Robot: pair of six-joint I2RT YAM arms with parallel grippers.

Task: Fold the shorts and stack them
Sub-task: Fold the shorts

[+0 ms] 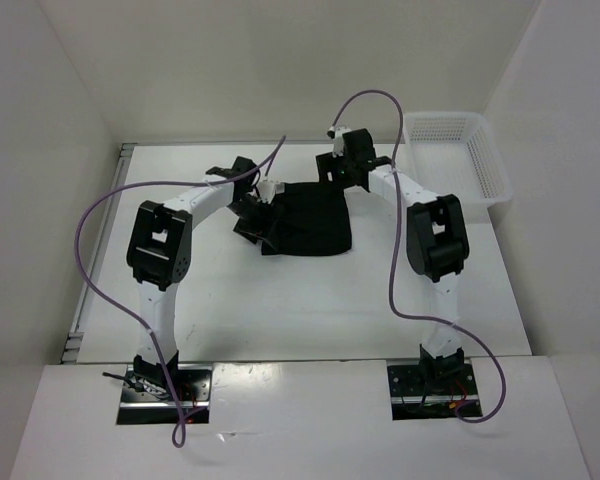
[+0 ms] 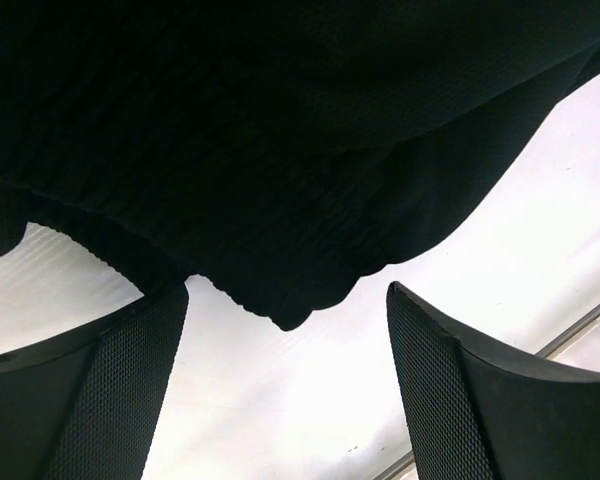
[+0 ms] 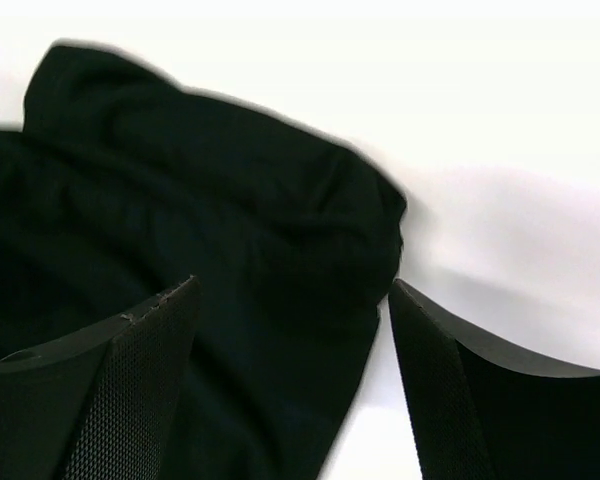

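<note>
White counter (image 1: 280,310), white walls (image 1: 280,70), mesh basket (image 1: 495,175) at 2 o'clock. Shorts (image 1: 315,220) centre; left tool (image 1: 252,215) at their 9 o'clock, right tool (image 1: 335,165) at 1, both released.

- The top external camera looks down from behind the arm bases (image 1: 165,380) at 6 o'clock, covering the whole table (image 1: 280,300).
- The left wrist camera looks past the left gripper (image 2: 287,290), close on the shorts (image 2: 280,150).
- The right wrist camera looks past the right gripper (image 3: 295,283), equally close; all three views share the shorts.
</note>
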